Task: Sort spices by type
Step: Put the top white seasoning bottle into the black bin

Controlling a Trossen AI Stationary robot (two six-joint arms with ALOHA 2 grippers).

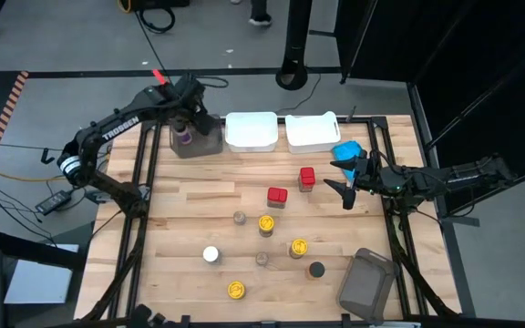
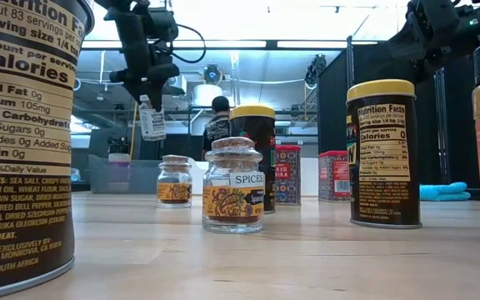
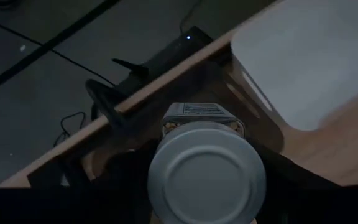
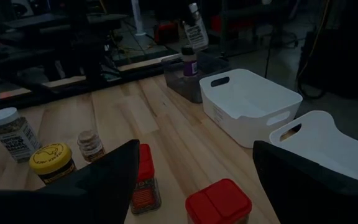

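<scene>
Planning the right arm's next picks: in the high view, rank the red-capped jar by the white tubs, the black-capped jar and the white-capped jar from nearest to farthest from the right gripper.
From the right gripper:
1. Red-capped jar, just left of it, near the white tubs.
2. Black-capped jar, toward the front edge, beside the tipped grey bin.
3. White-capped jar, far across on the left.

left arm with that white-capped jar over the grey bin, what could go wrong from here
The left tool holds the white-capped jar high above the grey bin; released there, it might bounce out or strike the purple-capped jar already inside. The white tub stands right beside the bin, so a stray drop could land in it.
</scene>
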